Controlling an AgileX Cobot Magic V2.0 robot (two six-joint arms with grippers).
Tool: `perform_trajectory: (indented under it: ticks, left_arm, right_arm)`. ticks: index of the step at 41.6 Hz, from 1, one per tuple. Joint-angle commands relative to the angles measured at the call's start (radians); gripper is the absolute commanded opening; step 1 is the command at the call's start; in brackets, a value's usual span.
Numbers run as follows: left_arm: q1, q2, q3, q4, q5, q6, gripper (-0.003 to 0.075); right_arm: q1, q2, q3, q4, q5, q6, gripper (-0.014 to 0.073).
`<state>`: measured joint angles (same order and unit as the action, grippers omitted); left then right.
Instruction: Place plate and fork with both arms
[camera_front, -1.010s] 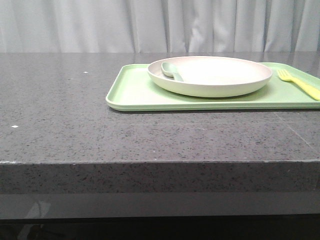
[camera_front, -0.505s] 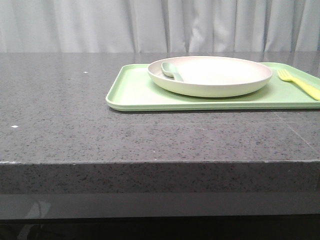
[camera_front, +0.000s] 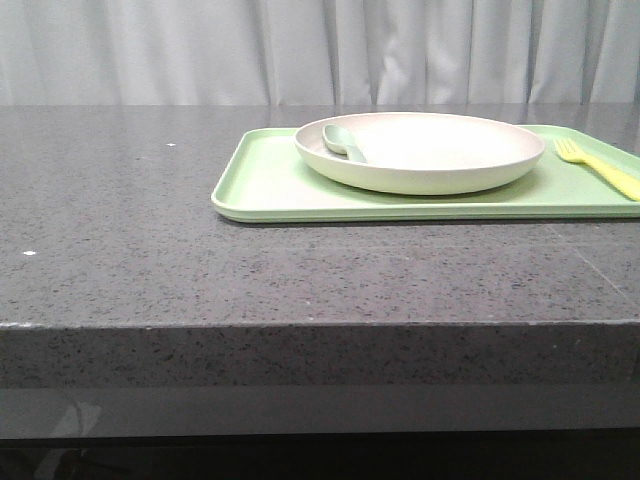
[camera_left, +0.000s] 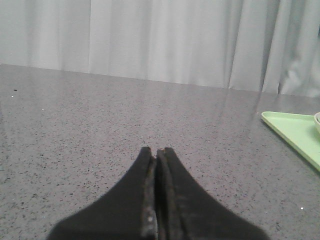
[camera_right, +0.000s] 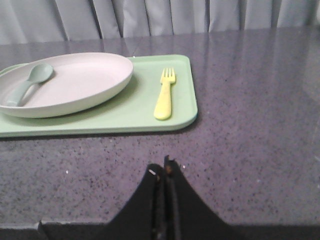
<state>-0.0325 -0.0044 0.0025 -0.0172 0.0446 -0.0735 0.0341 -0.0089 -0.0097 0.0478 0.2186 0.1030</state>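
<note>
The pale pinkish-cream plate (camera_front: 420, 150) lies on the light-green tray (camera_front: 270, 185) at the back right of the table; it also shows in the right wrist view (camera_right: 70, 82). The yellow fork (camera_front: 600, 165) lies on the tray right of the plate, tines pointing away (camera_right: 164, 95). My left gripper (camera_left: 156, 151) is shut and empty over bare table, well left of the tray. My right gripper (camera_right: 162, 170) is shut and empty at the table's front edge, nearer than the fork. Neither gripper shows in the front view.
A pale grey-green spoon (camera_front: 343, 140) lies in the plate's left side (camera_right: 27, 82). The dark speckled table (camera_front: 150, 230) has a front edge below. A pale curtain (camera_front: 320, 50) hangs behind. The tray's corner (camera_left: 295, 130) shows in the left wrist view.
</note>
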Motion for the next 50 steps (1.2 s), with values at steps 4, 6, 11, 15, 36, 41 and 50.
perform_trajectory:
  ticks: [4,6,11,15,36,41,50]
  left_arm:
    - [0.003,-0.022,0.009,-0.009,-0.08,-0.001,-0.002]
    - [0.003,-0.022,0.009,-0.009,-0.08,-0.001,-0.002]
    - [0.003,-0.022,0.009,-0.009,-0.08,-0.001,-0.002]
    - [0.003,-0.022,0.009,-0.009,-0.08,-0.001,-0.002]
    - [0.003,-0.022,0.009,-0.009,-0.08,-0.001,-0.002]
    - [0.003,-0.022,0.009,-0.009,-0.08,-0.001,-0.002]
    - [0.003,-0.022,0.009,-0.009,-0.08,-0.001,-0.002]
  right_arm:
    - [-0.011,-0.02,0.032,0.012,-0.173,-0.006,-0.0068]
    - [-0.011,-0.02,0.032,0.004,-0.188,-0.006,-0.0068]
    - [-0.014,-0.02,0.032,-0.006,-0.219,-0.006,-0.0068]
    - [-0.014,-0.02,0.032,-0.012,-0.219,-0.006,-0.0068]
    - [-0.027,-0.02,0.032,-0.012,-0.219,-0.006,-0.0068]
    - [-0.024,-0.02,0.032,-0.012,-0.219,-0.006,-0.0068]
    - [0.0,-0.02,0.032,-0.012,-0.219,-0.006,-0.0068]
